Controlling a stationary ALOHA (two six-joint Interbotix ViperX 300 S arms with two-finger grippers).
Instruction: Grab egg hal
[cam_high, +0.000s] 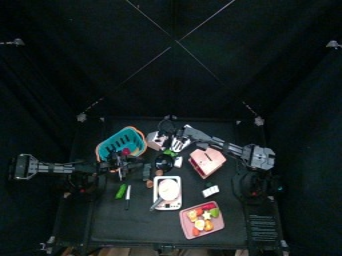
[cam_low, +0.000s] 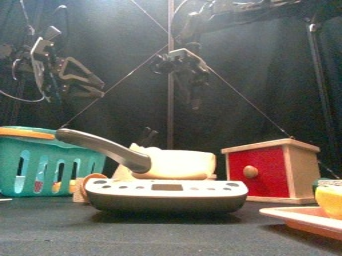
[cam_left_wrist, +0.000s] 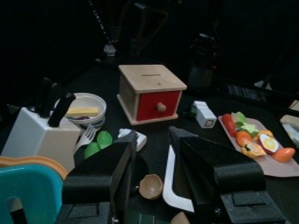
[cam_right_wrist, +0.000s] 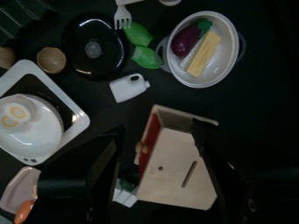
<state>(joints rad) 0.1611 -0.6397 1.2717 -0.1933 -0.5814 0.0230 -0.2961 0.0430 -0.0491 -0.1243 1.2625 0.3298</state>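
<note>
Left fingers (cam_left_wrist: 152, 147) are spread wide and empty; right fingers (cam_right_wrist: 163, 149) are parted over the red box (cam_right_wrist: 176, 171). The egg hal (cam_right_wrist: 16, 114) lies on the pink tray, off beside the right fingers. Descend squarely over it and pinch gently.

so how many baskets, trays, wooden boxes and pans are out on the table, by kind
teal basket: 1
pink tray: 1
red-fronted wooden box: 1
white pan: 1
total: 4

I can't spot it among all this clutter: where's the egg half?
In the left wrist view, the egg half lies on the pink tray, near the table's front.
</note>
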